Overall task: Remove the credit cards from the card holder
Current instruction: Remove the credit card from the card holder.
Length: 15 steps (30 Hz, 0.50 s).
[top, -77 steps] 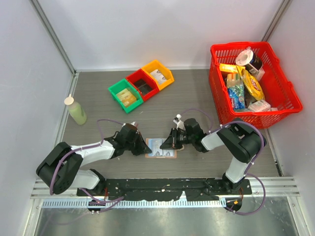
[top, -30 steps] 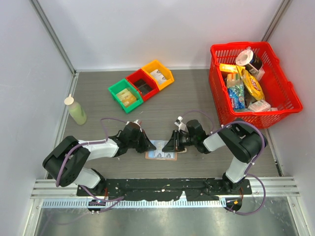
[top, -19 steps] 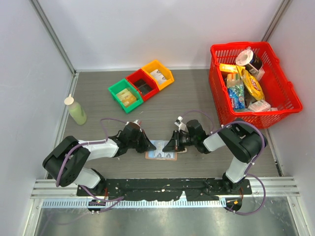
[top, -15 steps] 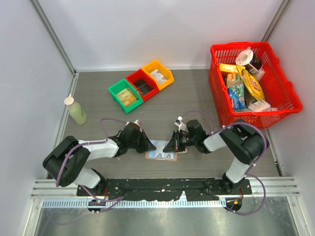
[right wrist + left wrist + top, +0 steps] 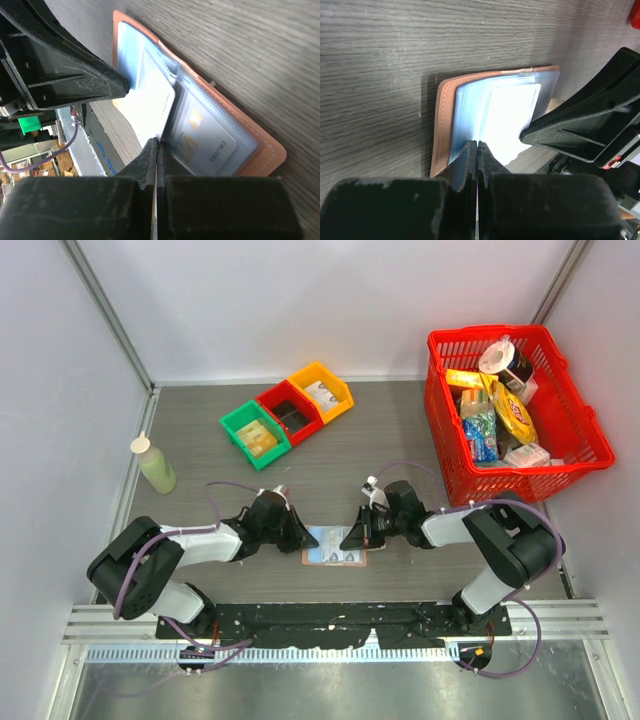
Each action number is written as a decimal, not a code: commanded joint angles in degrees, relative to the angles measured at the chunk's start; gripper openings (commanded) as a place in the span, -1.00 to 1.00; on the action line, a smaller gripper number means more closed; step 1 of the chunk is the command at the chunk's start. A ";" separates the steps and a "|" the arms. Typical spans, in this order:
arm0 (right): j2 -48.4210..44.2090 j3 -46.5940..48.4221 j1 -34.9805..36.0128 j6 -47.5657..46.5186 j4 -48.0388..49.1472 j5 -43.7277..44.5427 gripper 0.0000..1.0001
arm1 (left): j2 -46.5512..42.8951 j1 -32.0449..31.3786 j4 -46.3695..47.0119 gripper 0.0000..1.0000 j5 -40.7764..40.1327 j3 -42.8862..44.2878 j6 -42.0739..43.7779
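Observation:
The card holder [image 5: 335, 546] lies spread open on the table between my two grippers, with its tan cover [image 5: 443, 120] and pale blue lining up [image 5: 131, 65]. My left gripper [image 5: 298, 536] is shut on the blue lining at the holder's left side [image 5: 477, 144]. My right gripper [image 5: 352, 538] is shut on the edge of a whitish credit card [image 5: 148, 102], which sticks partly out of its pocket [image 5: 512, 115]. A second credit card [image 5: 205, 141] sits inside a clear pocket on the other half.
Green, red and yellow bins [image 5: 286, 413] stand at the back left. A pale green bottle [image 5: 154, 464] stands at the far left. A red basket [image 5: 515, 410] full of packets stands at the back right. The table's near edge rail [image 5: 330, 620] runs close in front of the holder.
My right gripper has shifted a little to the right with the card, its elbow swinging outward. The holder has slid slightly right with it. My left gripper has stayed on the holder's left side.

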 commanded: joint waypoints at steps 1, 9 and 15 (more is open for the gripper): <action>-2.69 0.61 -2.34 -3.75 -5.09 0.79 -0.98 | 0.82 0.04 -3.11 -1.00 -2.40 -1.21 1.54; -3.74 0.79 -5.33 -5.16 -7.91 -0.27 -0.98 | 1.26 0.13 -3.47 -1.00 -2.05 -0.51 2.51; -3.57 0.96 -5.86 -5.60 -7.29 -1.84 -0.99 | -0.49 0.04 -4.78 -0.98 -1.08 0.36 3.03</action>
